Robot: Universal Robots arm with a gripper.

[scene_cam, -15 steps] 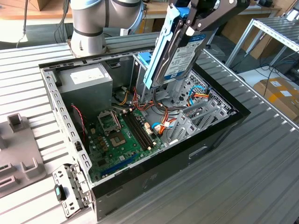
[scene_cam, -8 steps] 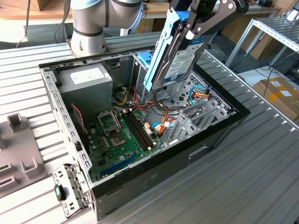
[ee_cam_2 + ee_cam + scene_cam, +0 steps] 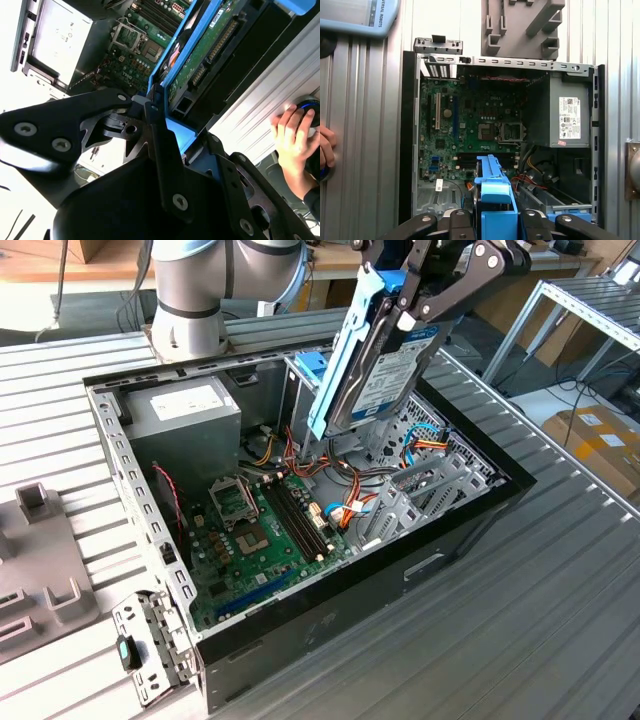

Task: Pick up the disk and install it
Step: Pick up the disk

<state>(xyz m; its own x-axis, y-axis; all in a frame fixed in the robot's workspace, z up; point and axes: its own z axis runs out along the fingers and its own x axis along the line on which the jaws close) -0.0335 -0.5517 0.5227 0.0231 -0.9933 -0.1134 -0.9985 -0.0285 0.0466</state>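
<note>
Holding the disk (image 3: 385, 375) clamped in the gripper (image 3: 415, 310), tilted above the case (image 3: 470, 530); label side in exterior view, green circuit side and a hand (image 3: 290, 132) in second wrist view.

On the ribbed metal desk (image 3: 540, 640) lies the open black computer case (image 3: 450, 545), with the grey power-supply box (image 3: 185, 410) beside the green motherboard (image 3: 262, 540) inside. The silver blue-railed disk (image 3: 388, 368) hangs tilted above it.

Exterior view slants down; both wrist views look past disk (image 3: 210, 55) into case (image 3: 407, 150).
</note>
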